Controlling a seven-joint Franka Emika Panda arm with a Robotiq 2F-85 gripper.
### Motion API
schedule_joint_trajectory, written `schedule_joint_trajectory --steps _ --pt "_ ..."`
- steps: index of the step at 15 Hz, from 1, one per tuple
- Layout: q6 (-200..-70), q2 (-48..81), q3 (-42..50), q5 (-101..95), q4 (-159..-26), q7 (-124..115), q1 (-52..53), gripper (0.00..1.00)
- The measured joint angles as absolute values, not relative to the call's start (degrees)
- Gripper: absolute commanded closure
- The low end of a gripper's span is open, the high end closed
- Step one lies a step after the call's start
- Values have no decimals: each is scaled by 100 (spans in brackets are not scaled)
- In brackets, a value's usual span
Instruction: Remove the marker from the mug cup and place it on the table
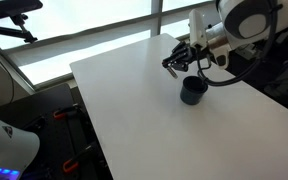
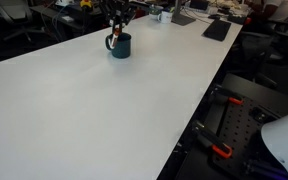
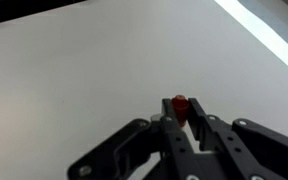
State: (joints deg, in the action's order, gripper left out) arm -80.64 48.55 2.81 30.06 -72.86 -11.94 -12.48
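Gripper point(image 3: 184, 124) closed tight on the marker point(image 3: 181, 106), only its red end showing between the fingers. It is held above the tabletop point(image 3: 74, 70), with no mug under it in the wrist view. Mug point(image 1: 193, 91) sits just below and beside the gripper. Risks: the pinch is thin, so the marker may slip or tilt. Released high, it would likely roll on the smooth surface toward an edge. Lowering near the mug could clip its rim. Dark flat object point(image 2: 216, 29) lies well beyond, no obstacle.
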Motion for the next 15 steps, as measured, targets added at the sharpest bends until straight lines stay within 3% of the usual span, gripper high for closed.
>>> schedule_joint_trajectory --steps 15 --pt "-7979 6076 254 3013 -5997 -2212 -1276 95"
